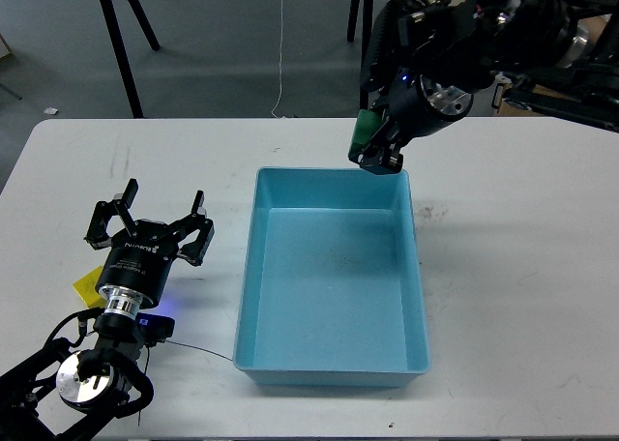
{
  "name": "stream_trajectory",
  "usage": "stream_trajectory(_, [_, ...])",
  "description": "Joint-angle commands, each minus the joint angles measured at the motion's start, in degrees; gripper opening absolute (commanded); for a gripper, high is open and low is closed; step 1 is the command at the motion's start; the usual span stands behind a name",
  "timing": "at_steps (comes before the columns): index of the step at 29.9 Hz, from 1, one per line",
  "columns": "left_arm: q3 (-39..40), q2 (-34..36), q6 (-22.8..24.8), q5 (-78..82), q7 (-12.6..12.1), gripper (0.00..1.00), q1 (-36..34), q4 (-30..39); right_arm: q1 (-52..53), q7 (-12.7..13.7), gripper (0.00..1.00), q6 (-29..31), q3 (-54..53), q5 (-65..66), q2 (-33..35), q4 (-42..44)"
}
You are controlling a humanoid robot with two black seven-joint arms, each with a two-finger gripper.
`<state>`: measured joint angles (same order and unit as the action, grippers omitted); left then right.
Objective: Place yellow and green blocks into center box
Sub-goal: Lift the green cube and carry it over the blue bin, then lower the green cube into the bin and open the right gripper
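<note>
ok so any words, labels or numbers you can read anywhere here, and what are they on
None can be read.
Left tool: a line of small white print on its black body, too blurred to read.
Yellow block: mostly hidden behind that arm, no markings legible.
Green block, right tool, blue tray: no text visible.

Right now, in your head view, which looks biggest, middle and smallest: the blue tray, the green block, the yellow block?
1. Blue tray: by far the biggest.
2 and 3. Green block and yellow block: both tiny and partly hidden, so I won't rank them.
</note>
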<state>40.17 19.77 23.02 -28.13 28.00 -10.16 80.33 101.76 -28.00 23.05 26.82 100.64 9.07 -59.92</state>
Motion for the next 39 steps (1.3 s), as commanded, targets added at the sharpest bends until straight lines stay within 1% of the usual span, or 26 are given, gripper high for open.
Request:
stream_trajectory(1, [0.1,0.0,0.0,0.0,0.0,1.00,-0.1,0.0,-0.7,0.0,0.00,0.1,2.4,-0.4,-6.1,1.7])
stream_trajectory(4, [0.2,0.1,0.0,0.0,0.0,1.00,-0.1,0.0,-1.1,0.0,0.00,0.1,3.7,-1.4,-9.0,2.4])
stream_trajectory(11, [0.2,0.8,-0.1,-0.1,0.0,1.00,-0.4,0.0,-4.1,0.0,0.01,0.1,7.0,-2.9,-9.1,3.1])
stream_trajectory(17, [0.7,1.0,-0.1,-0.1,0.0,1.00,-0.5,-0.1,-7.8,0.0,0.03,0.2,7.0,-3.5,-9.1,3.8])
stream_trajectory(21, [1.0,1.5,-0.1,-0.1,0.0,1.00,-0.5,-0.2,-8.6,0.0,0.07,0.3,7.0,-4.8,-9.1,4.3])
stream_trajectory(22, [1.0,1.6,-0.1,-0.1,0.0,1.00,-0.5,-0.3,-8.7,0.0,0.10,0.3,7.1,-4.8,-9.1,4.7])
stream_trajectory(25, [1.0,1.6,0.0,-0.1,0.0,1.00,-0.5,-0.3,-8.9,0.0,0.26,0.3,8.2,-4.9,-9.1,5.7])
stream_trajectory(29, [1.0,1.6,0.0,-0.1,0.0,1.00,-0.5,-0.4,-8.9,0.0,0.52,0.3,8.9,-5.0,-9.1,5.7])
stream_trajectory(31, [1.0,1.6,0.0,-0.1,0.0,1.00,-0.5,-0.4,-8.9,0.0,0.61,0.3,8.9,-5.1,-9.1,5.7])
stream_trajectory(35, [1.0,1.7,0.0,-0.1,0.0,1.00,-0.5,-0.7,-8.9,0.0,0.72,0.3,8.7,-5.8,-9.1,6.0])
stream_trajectory(39, [1.0,1.7,-0.1,0.0,0.0,1.00,-0.8,-1.0,-8.9,0.0,0.90,0.3,8.7,-10.7,-9.1,6.0])
